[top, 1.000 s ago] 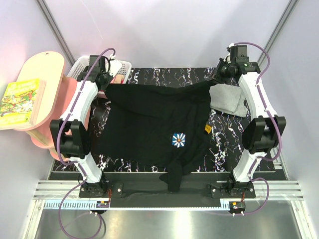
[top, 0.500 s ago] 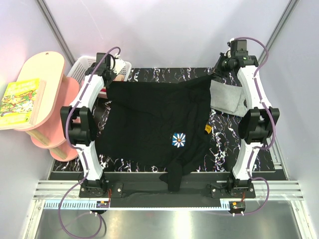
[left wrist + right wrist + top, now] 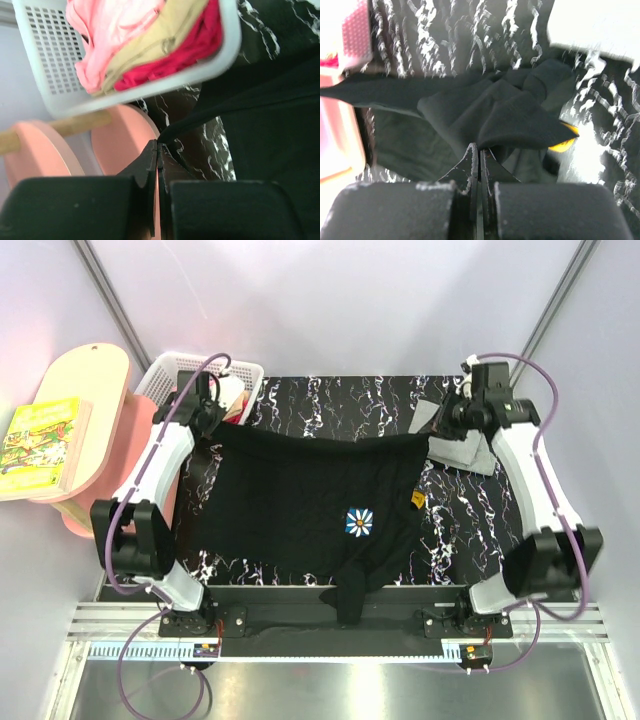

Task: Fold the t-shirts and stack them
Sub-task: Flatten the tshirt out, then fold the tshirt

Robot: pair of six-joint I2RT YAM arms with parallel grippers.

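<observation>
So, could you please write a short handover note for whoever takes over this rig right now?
Left end effector: shut on the black t-shirt at its far-left corner.
Right end effector: shut on its far-right corner.
Black t-shirt: spread on the table, daisy print up, far edge taut between the arms.
Grey t-shirt: lying at the table's far right, apparently folded.
Basket: far left, holding pink, tan and red shirts.
Left: fold the black one, stack it, then do the basket shirts.
</observation>
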